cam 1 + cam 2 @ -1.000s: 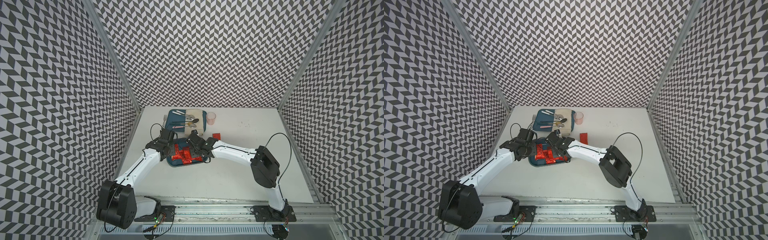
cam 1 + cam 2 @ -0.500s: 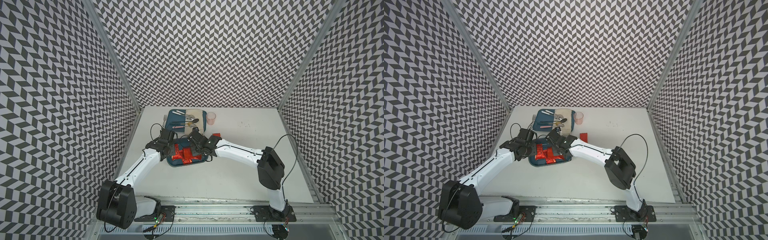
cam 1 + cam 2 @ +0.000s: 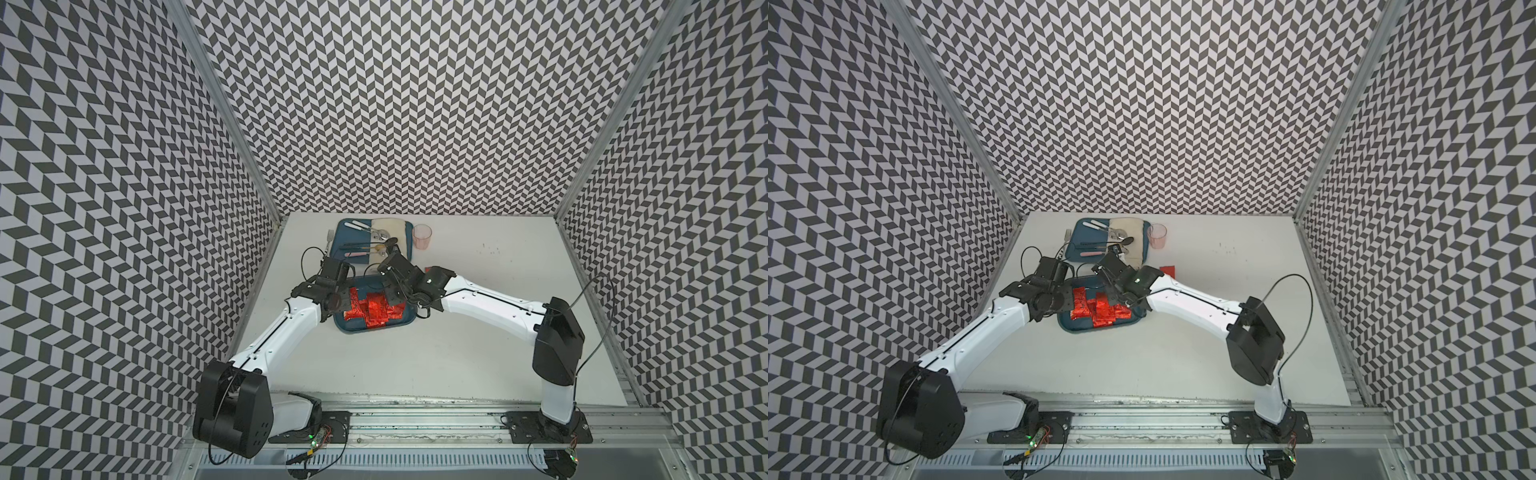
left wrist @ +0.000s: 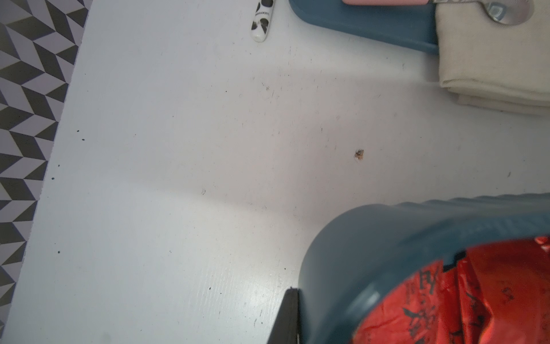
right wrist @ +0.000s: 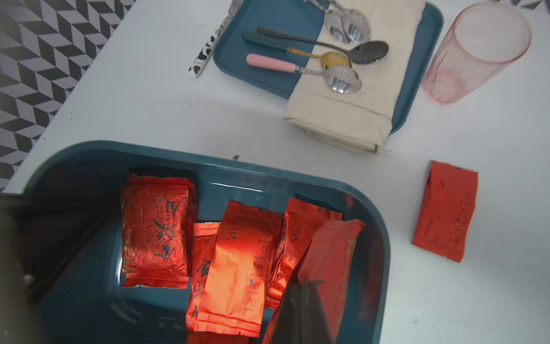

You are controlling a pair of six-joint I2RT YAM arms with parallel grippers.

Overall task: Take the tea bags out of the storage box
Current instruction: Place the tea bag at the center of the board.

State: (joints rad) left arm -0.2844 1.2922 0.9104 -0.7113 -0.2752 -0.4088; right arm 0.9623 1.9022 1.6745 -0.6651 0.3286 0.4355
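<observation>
The teal storage box (image 3: pixel 376 329) (image 3: pixel 1075 323) sits left of the table's middle, with several red foil tea bags (image 3: pixel 370 311) (image 5: pixel 154 232) lying in it. My left gripper (image 3: pixel 341 306) is shut on the box's left rim; in the left wrist view one finger (image 4: pixel 287 318) presses on the outside of the box wall (image 4: pixel 372 238). My right gripper (image 5: pixel 303 287) (image 3: pixel 1111 297) reaches into the box's right end and is shut on a tea bag (image 5: pixel 330 253) that stands tilted up. One more tea bag (image 5: pixel 445 211) (image 3: pixel 1168 270) lies on the table right of the box.
A flat blue tray (image 3: pixel 344 237) (image 5: pixel 268 18) with cutlery and a beige cloth (image 5: pixel 345 119) lies behind the box. A pink cup (image 3: pixel 422 236) (image 5: pixel 476 50) stands right of the tray. A fork with a spotted handle (image 4: pixel 262 18) lies left of the tray. The patterned wall is close on the left.
My right gripper has closed on a tea bag at the box's right end, and the right arm's elbow has swung to the right. The left arm and the box have not moved.
</observation>
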